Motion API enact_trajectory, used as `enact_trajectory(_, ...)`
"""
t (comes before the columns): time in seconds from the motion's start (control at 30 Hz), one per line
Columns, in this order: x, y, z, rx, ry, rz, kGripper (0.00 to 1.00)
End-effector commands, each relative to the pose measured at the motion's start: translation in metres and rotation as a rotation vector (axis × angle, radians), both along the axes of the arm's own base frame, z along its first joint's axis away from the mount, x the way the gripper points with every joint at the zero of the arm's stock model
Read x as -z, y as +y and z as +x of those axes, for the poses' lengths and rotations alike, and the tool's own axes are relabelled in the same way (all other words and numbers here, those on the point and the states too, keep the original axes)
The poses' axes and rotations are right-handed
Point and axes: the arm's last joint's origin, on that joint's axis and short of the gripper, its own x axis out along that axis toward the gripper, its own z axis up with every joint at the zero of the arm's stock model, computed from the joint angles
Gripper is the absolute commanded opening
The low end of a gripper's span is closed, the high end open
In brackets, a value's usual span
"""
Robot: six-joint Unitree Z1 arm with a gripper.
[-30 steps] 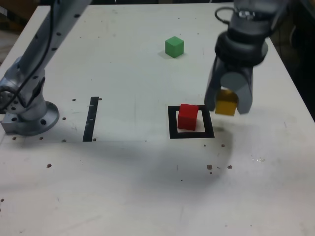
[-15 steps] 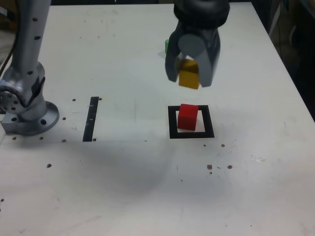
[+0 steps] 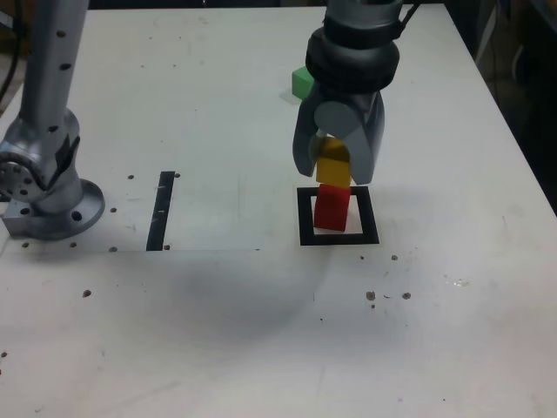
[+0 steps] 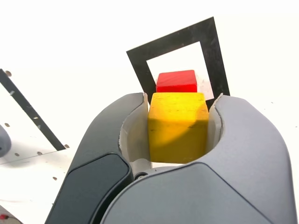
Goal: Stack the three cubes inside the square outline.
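The red cube [image 3: 332, 207] [image 4: 176, 81] stands inside the black square outline [image 3: 305, 218] [image 4: 138, 60]. My gripper [image 3: 335, 174] [image 4: 178, 105] is shut on the yellow cube [image 3: 333, 170] [image 4: 177, 126] and holds it directly over the red cube, a few centimetres above its top. The green cube [image 3: 302, 82] sits farther back on the table, partly hidden behind the gripper in the exterior view.
The arm's base [image 3: 48, 196] is bolted down at the exterior view's left. A narrow black strip [image 3: 160, 211] [image 4: 28, 109] lies between the base and the outline. Small dark specks [image 3: 387, 294] dot the white table [image 3: 261, 331].
The gripper has carried the yellow cube from the right of the outline, up and behind it, then down until it hangs a few centimetres over the red cube.
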Motion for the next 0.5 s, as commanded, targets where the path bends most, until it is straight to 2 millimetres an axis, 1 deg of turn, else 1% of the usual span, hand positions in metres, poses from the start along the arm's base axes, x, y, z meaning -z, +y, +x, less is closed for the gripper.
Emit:
enact_trajectory(0.0,0.007,-0.001,0.001,-0.005,0.005,-0.009,0.09)
enact_trajectory(0.2,0.02,-0.002,0.003,-0.017,0.018,-0.017,0.09)
enact_trajectory(0.47,0.025,-0.002,0.003,-0.019,0.029,-0.019,0.1)
